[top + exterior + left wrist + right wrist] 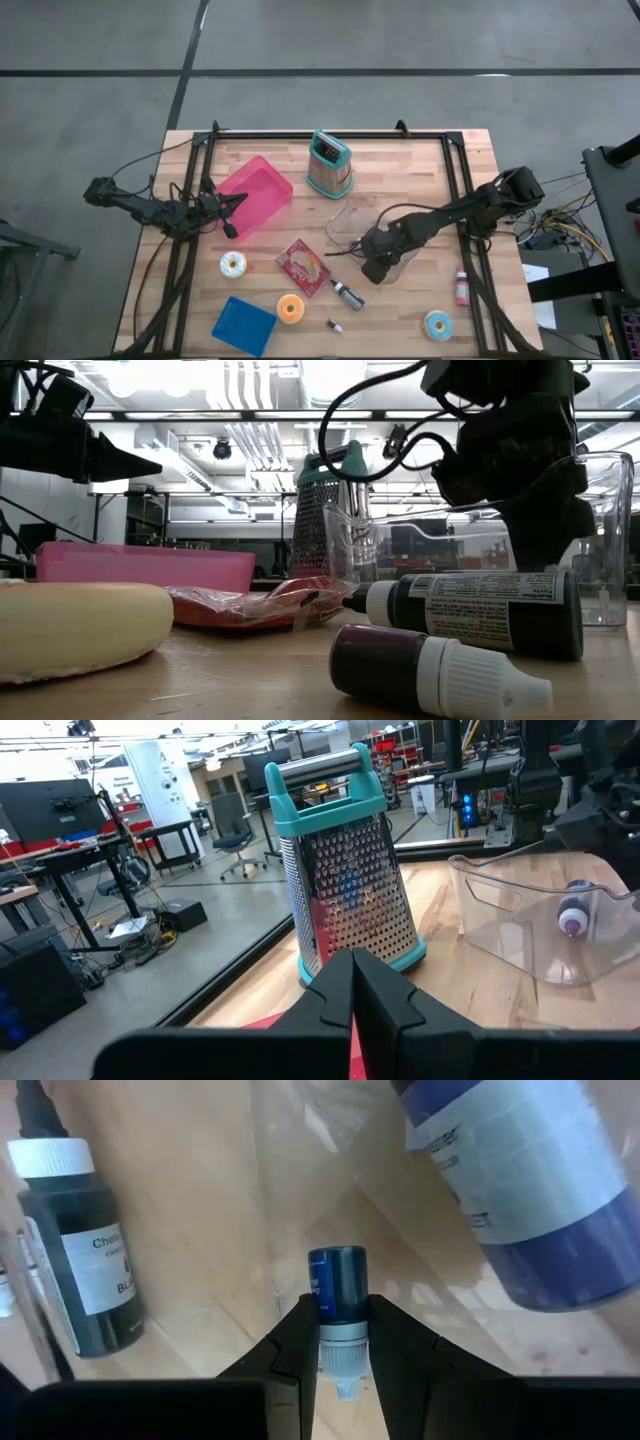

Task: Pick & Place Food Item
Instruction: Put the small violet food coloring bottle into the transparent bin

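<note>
My right gripper [378, 264] points steeply down into a clear plastic container [350, 228] at the table's middle right, shut on a small blue dropper bottle [338, 1285]. Inside the container lies a larger blue bottle [540, 1190]. A black bottle [75, 1250] lies on the table outside the container's wall. My left gripper [232, 229] hovers shut and level beside the pink tray [256, 194] at the left, touching nothing. My right gripper pinches the small bottle between its two fingers at the white cap end [340, 1342]. The fingers come from above, slanting down, and lie along the bottle. Its blue body [337, 1280] sticks out past the fingertips, over the container's floor; whether it touches the floor I cannot tell.
A teal-handled grater [329, 165] stands behind the container. A red packet [303, 265], a white donut [233, 264], an orange donut [290, 308], a blue donut [437, 324], a blue square [243, 325], a tiny bottle [334, 325] and a red bottle [462, 287] lie on the near half.
</note>
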{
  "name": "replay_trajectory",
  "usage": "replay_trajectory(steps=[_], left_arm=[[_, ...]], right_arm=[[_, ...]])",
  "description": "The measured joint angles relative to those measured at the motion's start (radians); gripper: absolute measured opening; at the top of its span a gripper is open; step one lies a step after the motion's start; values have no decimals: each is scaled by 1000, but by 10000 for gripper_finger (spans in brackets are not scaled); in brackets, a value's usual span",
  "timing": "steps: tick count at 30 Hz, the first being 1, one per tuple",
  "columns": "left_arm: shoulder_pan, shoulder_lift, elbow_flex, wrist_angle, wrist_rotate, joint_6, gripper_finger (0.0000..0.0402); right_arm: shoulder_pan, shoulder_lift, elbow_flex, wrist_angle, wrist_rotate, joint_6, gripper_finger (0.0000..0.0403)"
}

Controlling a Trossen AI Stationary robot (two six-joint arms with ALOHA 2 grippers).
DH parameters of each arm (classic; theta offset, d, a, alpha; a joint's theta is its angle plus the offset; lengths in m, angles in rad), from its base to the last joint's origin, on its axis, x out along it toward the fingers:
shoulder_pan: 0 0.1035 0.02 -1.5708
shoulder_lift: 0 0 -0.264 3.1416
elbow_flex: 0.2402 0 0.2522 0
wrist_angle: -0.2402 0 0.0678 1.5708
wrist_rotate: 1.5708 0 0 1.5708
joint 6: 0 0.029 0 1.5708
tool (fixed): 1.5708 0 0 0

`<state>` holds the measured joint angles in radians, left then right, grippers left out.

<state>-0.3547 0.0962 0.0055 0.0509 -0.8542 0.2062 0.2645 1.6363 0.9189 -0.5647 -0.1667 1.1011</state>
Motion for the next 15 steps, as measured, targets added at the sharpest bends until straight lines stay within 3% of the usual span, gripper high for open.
replay_trajectory(steps=[15], left_arm=[[0, 0, 0, 0, 0, 0, 5]], right_arm=[[-53, -1, -84, 117, -60, 38, 68]])
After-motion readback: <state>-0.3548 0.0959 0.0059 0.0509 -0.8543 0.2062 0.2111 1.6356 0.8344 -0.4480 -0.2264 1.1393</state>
